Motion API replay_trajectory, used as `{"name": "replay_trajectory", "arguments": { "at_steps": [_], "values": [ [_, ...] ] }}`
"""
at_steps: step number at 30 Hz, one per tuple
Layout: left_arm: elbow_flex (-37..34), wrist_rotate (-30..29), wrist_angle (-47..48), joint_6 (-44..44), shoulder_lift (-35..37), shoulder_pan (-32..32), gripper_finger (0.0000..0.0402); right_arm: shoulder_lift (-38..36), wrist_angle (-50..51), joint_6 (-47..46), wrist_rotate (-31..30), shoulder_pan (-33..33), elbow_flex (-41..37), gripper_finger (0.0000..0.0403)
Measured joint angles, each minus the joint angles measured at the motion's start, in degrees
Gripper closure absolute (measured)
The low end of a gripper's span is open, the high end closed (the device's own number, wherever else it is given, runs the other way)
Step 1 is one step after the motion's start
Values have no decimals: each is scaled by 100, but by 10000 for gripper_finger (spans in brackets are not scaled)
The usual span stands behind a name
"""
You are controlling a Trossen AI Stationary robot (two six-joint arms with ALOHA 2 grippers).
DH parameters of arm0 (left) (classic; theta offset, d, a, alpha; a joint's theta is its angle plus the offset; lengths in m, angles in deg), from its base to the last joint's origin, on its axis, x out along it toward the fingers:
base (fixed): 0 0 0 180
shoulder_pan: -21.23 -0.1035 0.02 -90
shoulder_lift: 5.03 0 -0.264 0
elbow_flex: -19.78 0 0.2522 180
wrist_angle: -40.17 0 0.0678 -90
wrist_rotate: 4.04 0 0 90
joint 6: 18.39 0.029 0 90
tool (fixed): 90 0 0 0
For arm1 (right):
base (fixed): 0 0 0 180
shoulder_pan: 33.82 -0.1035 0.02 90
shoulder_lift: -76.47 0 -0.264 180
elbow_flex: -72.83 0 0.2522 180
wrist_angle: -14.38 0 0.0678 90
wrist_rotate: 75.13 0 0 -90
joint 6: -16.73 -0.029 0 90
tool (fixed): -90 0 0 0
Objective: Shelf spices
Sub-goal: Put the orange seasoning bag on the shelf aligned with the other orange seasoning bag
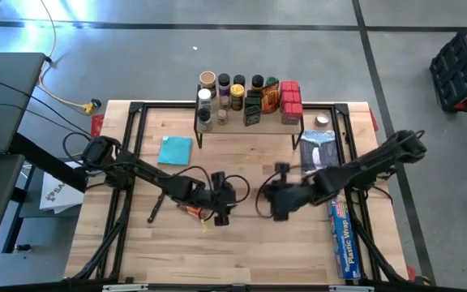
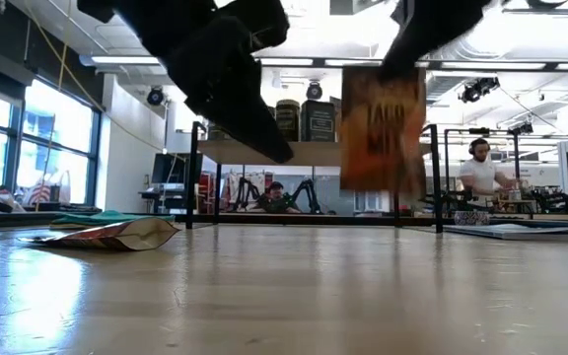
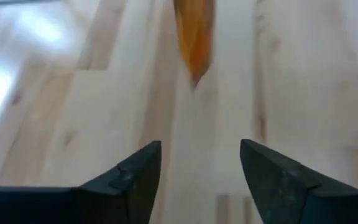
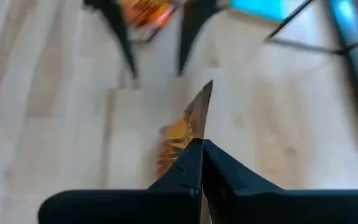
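Right end effector (image 4: 201, 163): clamped flat on the top edge of an orange taco-mix packet (image 2: 383, 128); you have it hanging clear of the counter (image 1: 250, 251), near the middle
Left end effector (image 3: 201, 171): fingers parted and empty, hovering low over the counter just beside the right one
Second packet (image 2: 116, 234): lies flat on the counter under the left arm, one end gaping a little; it shows as an orange patch by the left fingers from above
Shelf (image 1: 250, 126): at the far edge, well apart from both arms; jars, tins and red boxes already crowd its top
How the packet handles: you should judge it light, thin and limp, so it will likely swing and curl below the pinch; the paper skin looks slick, so a grip on the sealed edge is safest
Where to take the lying one: by its raised open end or a long edge, since the flat face offers your fingers nothing to close on
Risk: squeezing the belly could burst a seam
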Motion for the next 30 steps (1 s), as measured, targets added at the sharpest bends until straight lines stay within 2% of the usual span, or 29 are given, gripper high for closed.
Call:
{"name": "replay_trajectory", "arguments": {
  "at_steps": [4,9,17,23,30],
  "values": [
    [0,-505,225,-134,17,143,176,-686,382,605,-171,304,224,402],
    [0,-838,186,-128,19,348,174,-1081,819,1672,17,1152,878,402],
    [0,-1328,205,-127,64,673,174,-928,1758,3191,938,2709,2063,403],
    [0,-1764,252,14,501,977,174,-906,1804,4092,1972,3638,2049,403],
    [0,-2281,325,359,1356,1328,174,-606,1786,4733,2287,4311,2035,403]
  ]
}}
